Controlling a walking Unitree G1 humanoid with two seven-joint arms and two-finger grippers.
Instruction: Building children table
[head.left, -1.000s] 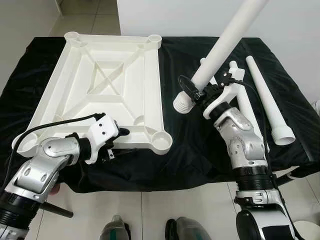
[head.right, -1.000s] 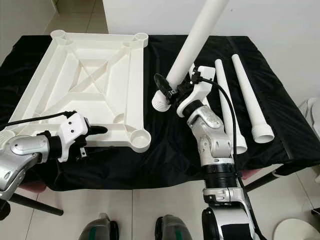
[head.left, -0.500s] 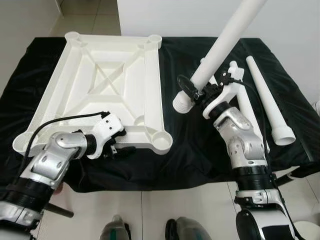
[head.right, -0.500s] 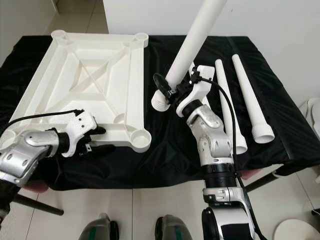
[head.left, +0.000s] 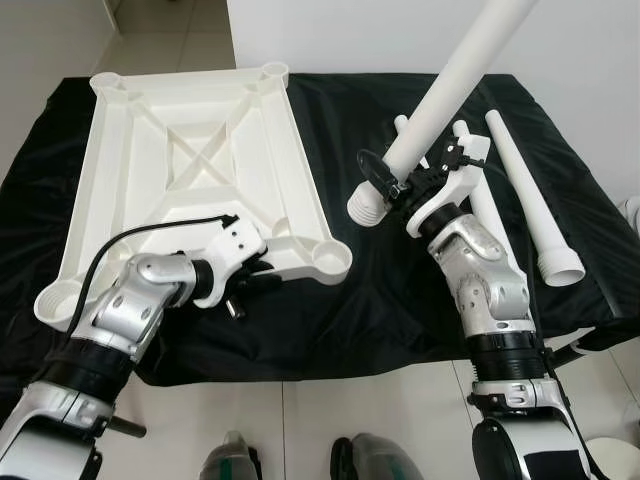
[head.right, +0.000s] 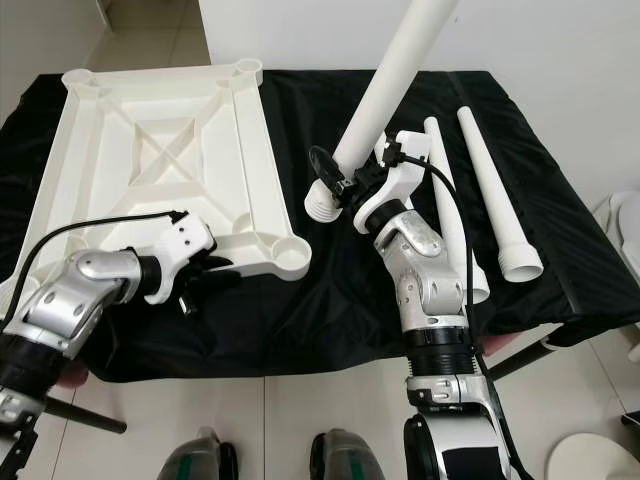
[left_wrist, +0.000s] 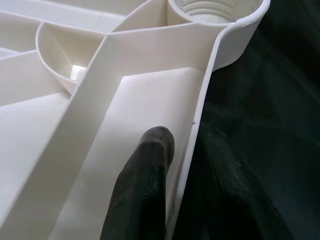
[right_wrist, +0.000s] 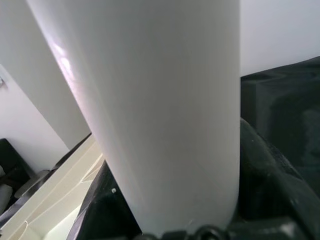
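Tabletop (head.left: 190, 160), the white ribbed panel of the children's table, lies underside up on the black cloth (head.left: 330, 120) at about ten o'clock from my viewpoint, with a round leg socket at each corner. My left gripper (head.left: 250, 278) is pinched on the near rim of the panel, one black finger (left_wrist: 145, 185) inside the rib channel and the other outside the wall, just short of the near-right corner socket (head.left: 330, 257).

My right gripper (head.left: 392, 186) is clamped around a white table leg (head.left: 440, 100) near its threaded end, which hangs at about one o'clock, clear of the cloth, while the shaft tilts up and away toward the wall. Three more legs (head.left: 520, 170) lie side by side on the cloth at about two o'clock, untouched.

I judge this as the first leg going in: panel still being shifted, leg lifted, nothing screwed in yet. The next move calls for swinging the threaded end across toward nine o'clock until it sits over the near-right socket, standing the leg upright so the threads meet squarely, then turning it while my left grip keeps the panel from sliding. A tilted entry would likely cross the threads.
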